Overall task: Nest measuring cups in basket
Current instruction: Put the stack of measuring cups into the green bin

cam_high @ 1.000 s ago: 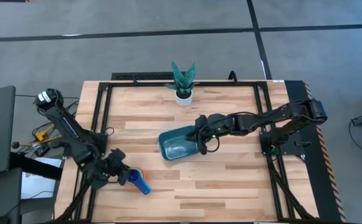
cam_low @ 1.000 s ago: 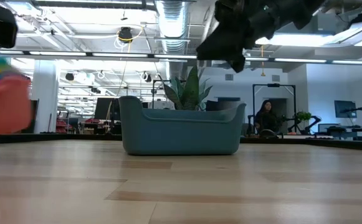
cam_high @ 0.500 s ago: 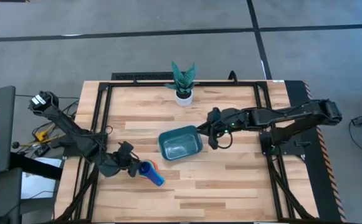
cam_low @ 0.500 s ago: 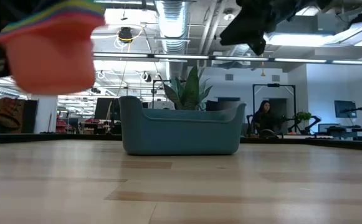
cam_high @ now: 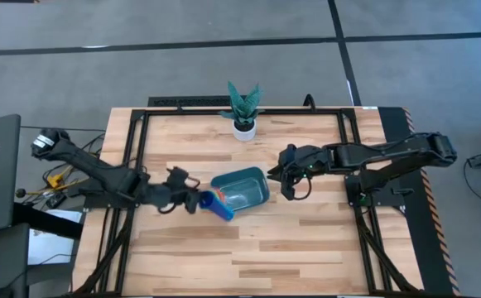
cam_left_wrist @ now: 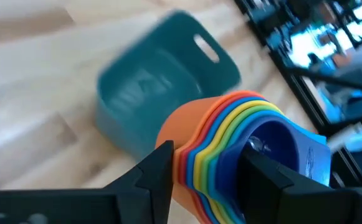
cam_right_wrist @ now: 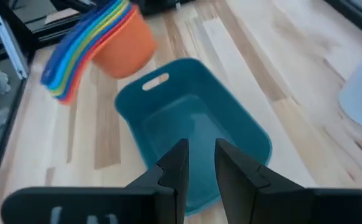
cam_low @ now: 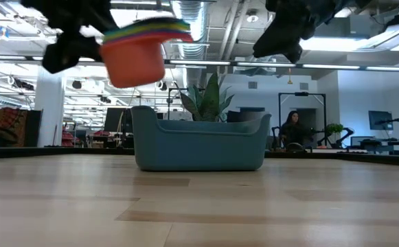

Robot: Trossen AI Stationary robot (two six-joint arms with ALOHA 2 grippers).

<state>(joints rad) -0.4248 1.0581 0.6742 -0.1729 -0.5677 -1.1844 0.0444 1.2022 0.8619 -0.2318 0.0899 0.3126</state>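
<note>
The measuring cups point(cam_high: 216, 204) are nested in one stack, orange outermost and blue innermost, shown close in the left wrist view point(cam_left_wrist: 230, 143). My left gripper point(cam_high: 194, 199) is shut on the stack and holds it in the air by the left end of the basket point(cam_high: 255, 179). The teal basket point(cam_low: 199, 144) stands on its base at mid-table. My right gripper point(cam_high: 286, 172) hovers raised just right of the basket, its fingers a little open point(cam_right_wrist: 202, 146) and touching nothing. My left gripper point(cam_left_wrist: 209, 158) clamps the stack near its rims: one finger point(cam_left_wrist: 162, 165) lies on the orange cup's outer wall point(cam_left_wrist: 177, 134), the other finger point(cam_left_wrist: 258, 171) stands in front of the blue cup's hollow point(cam_left_wrist: 274, 140). It comes from the table's left. The stack point(cam_low: 141, 51) is lifted clear and tilted.
A white pot with a green plant point(cam_high: 243, 122) stands near the far edge behind the basket. Bare wood lies in front of the basket toward the near edge. A person point(cam_low: 295, 130) sits in the room far behind the table.
My left gripper has carried the stack of cups up off the near-left of the table, rightward and toward the far side, up to the basket's left end. My right gripper drew back from over the basket toward the right, then held still.
</note>
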